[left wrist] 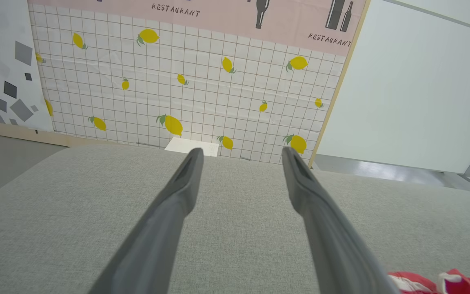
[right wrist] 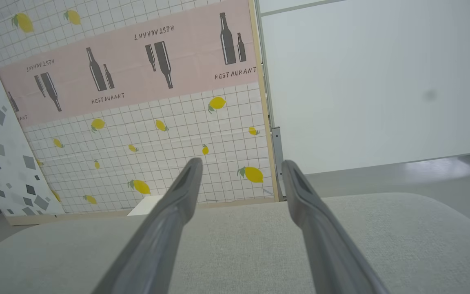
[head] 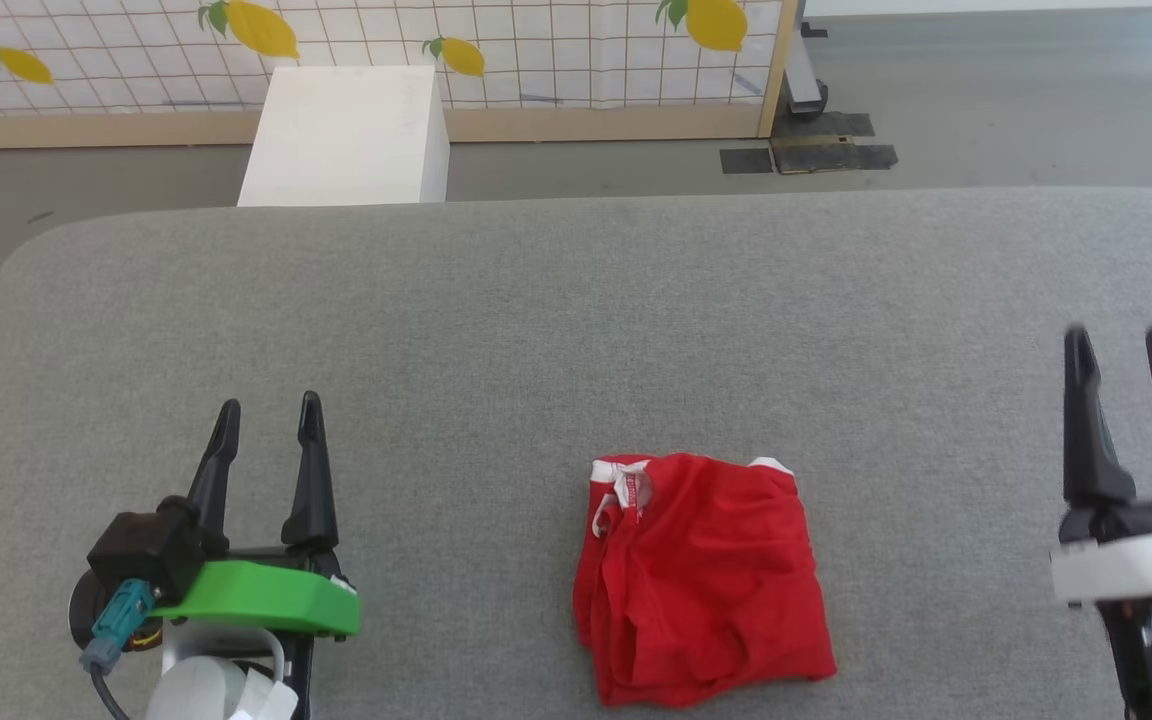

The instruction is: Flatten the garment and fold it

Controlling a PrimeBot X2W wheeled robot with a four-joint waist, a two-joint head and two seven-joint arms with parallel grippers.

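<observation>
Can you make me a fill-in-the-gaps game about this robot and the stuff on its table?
1. The crumpled garment lying on the grey table is coloured ____.
2. The left gripper and the right gripper are on either side of the garment, and both have their jaws ____.
3. The wall panel behind the table has a pattern of yellow ____.
4. The box on the floor past the table's far edge is coloured ____.

Missing words: red; open; lemons; white.

left gripper [head: 266, 412] and right gripper [head: 1124, 342] both empty, fingers spread wide, pointing forward, well apart.
</observation>
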